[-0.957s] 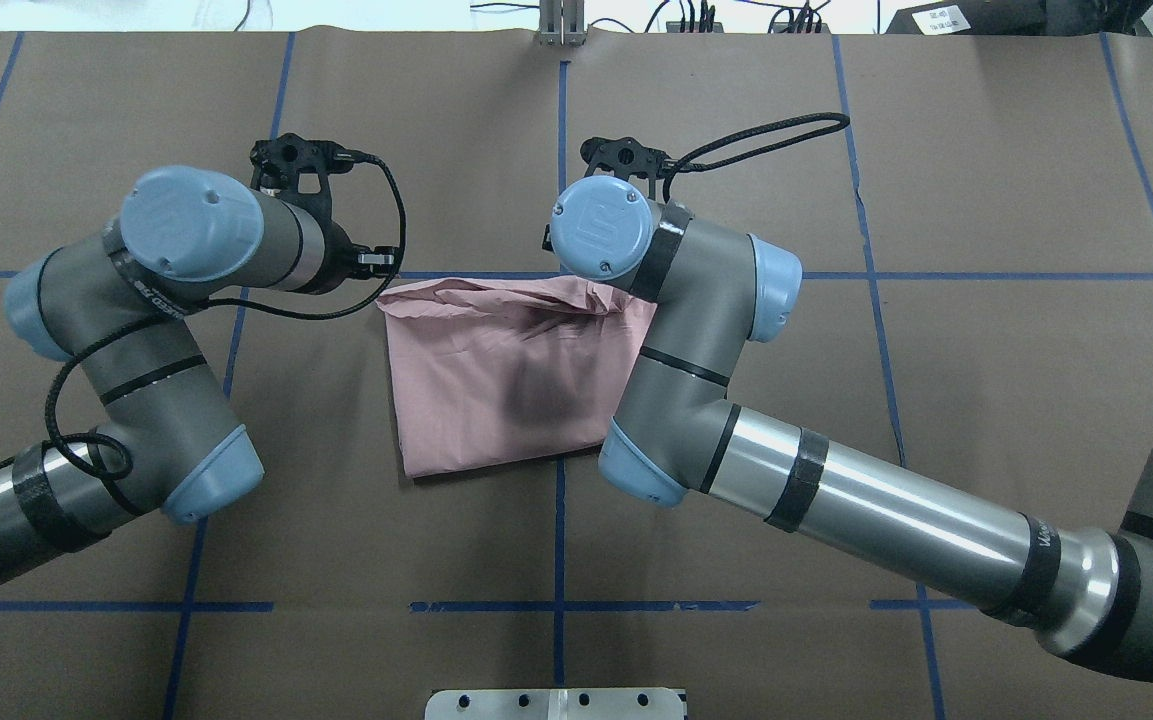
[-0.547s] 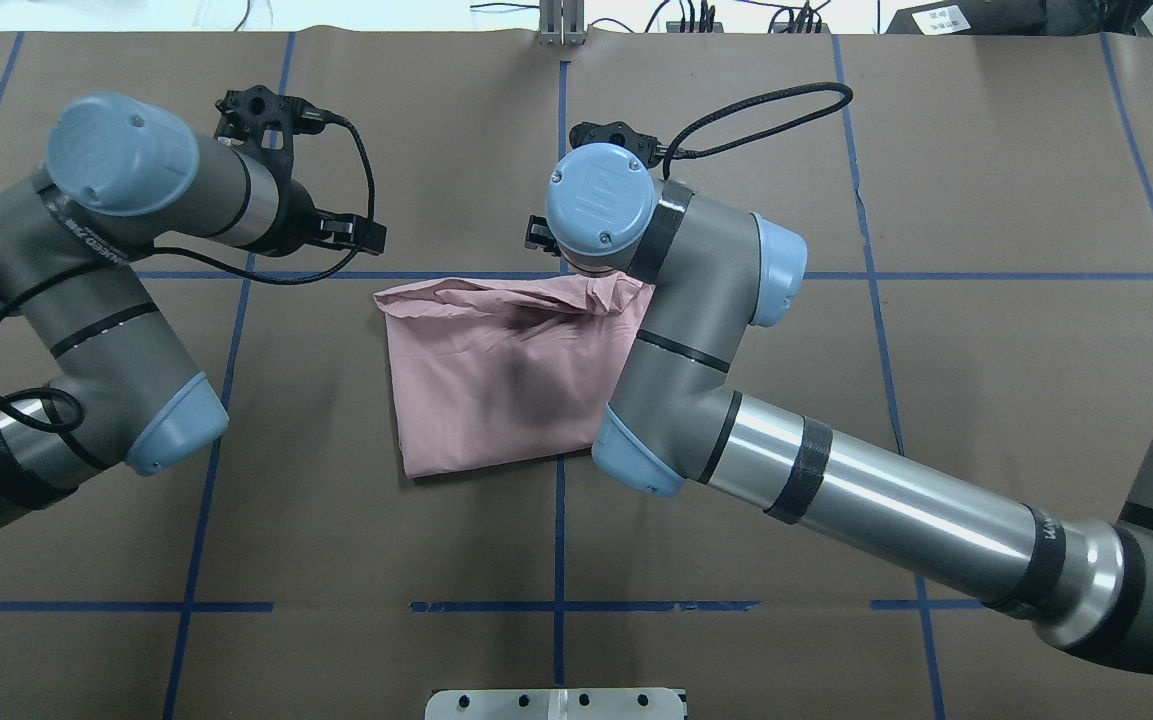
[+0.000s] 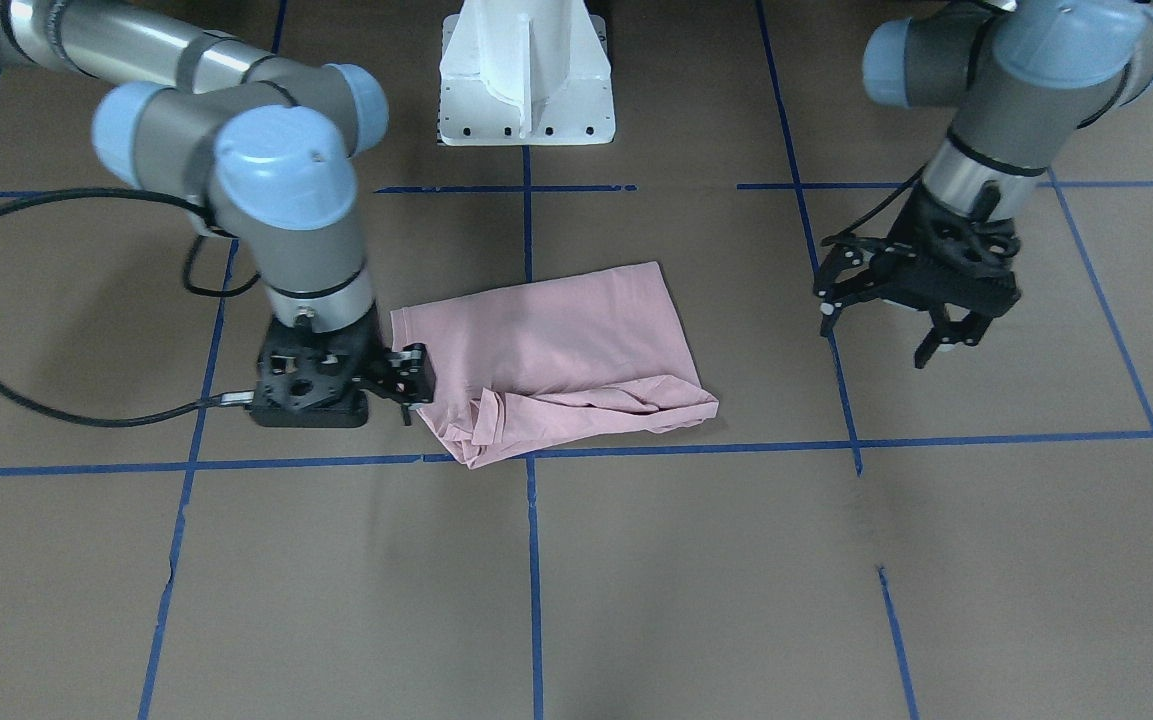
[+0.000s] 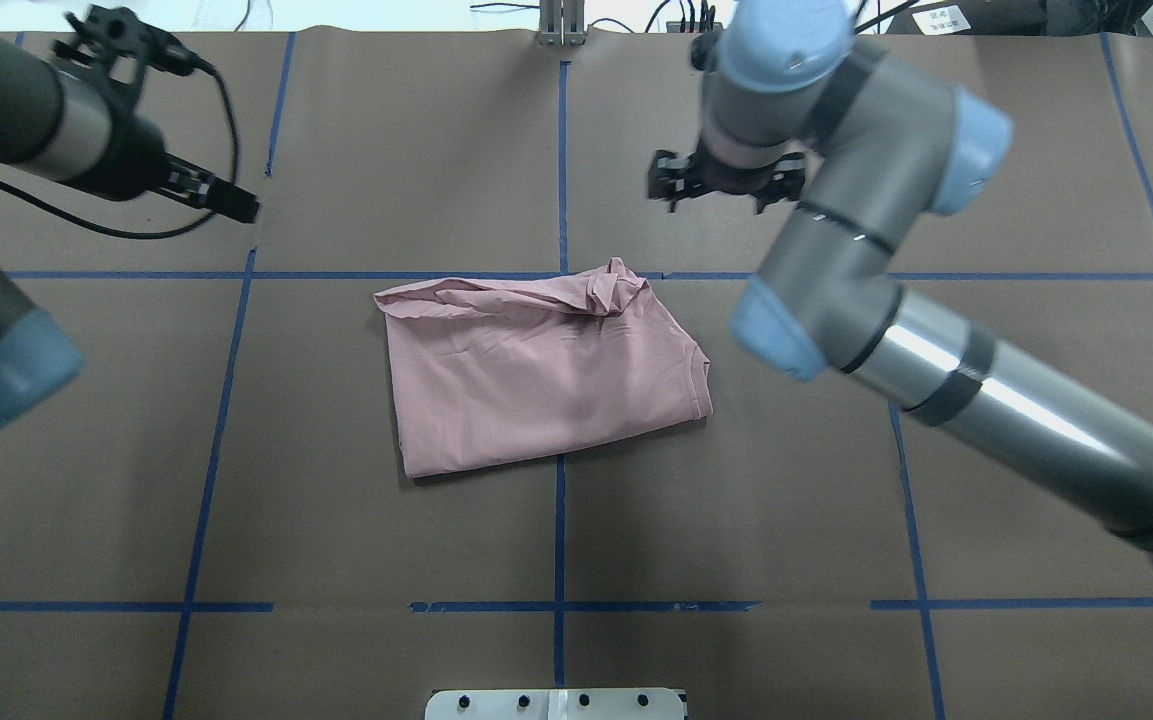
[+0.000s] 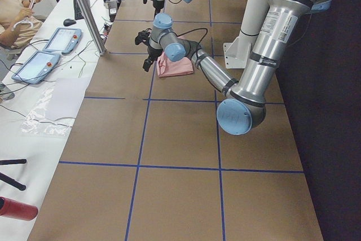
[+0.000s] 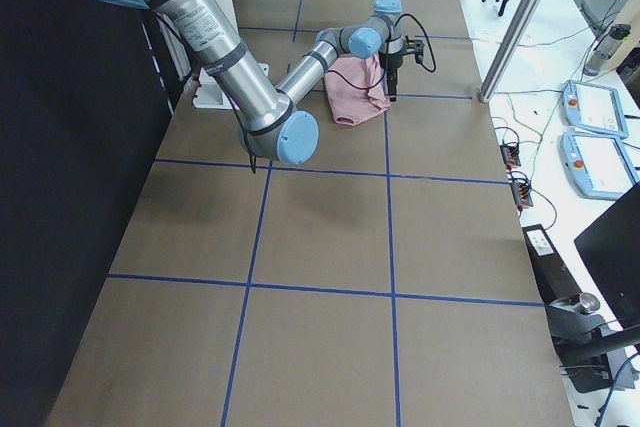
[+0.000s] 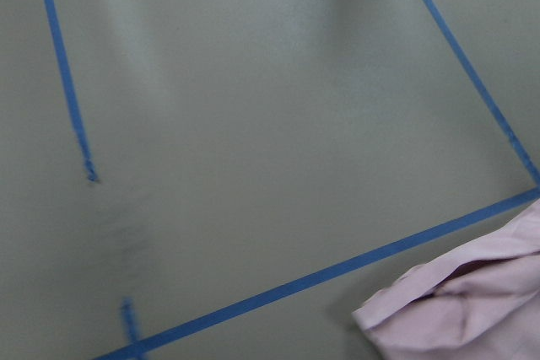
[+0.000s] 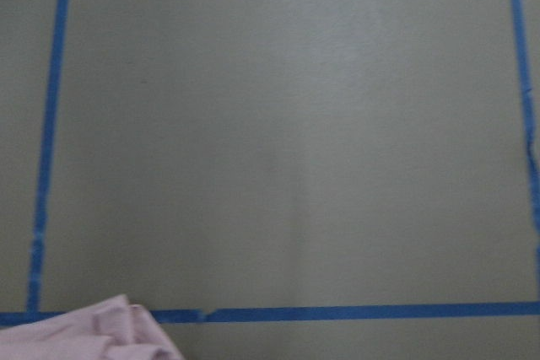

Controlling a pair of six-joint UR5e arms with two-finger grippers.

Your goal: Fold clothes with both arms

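The pale pink T-shirt point(image 4: 536, 370) lies folded into a rough rectangle on the brown table, its far edge bunched into wrinkles point(image 4: 606, 290). No print shows. My right gripper point(image 4: 714, 188) is open and empty, over the table beyond the shirt's far right corner. In the front view the right gripper point(image 3: 414, 390) is raised well above the table. My left gripper point(image 3: 876, 340) hangs open and empty, well clear of the shirt; in the overhead view the left gripper point(image 4: 236, 205) is far left. Both wrist views catch only a corner of the shirt point(image 7: 472, 309) point(image 8: 93, 335).
Brown paper with blue tape lines point(image 4: 559, 150) covers the table. The white pedestal base point(image 3: 526, 75) stands at the robot's side. Beyond the far edge, cables, tablets point(image 5: 34, 63) and a person point(image 5: 17, 15) show beside the table.
Both arms have risen and pulled away from the shirt: the left toward the far left, the right toward the far right. The shirt's right side, earlier covered by the right arm, now shows.
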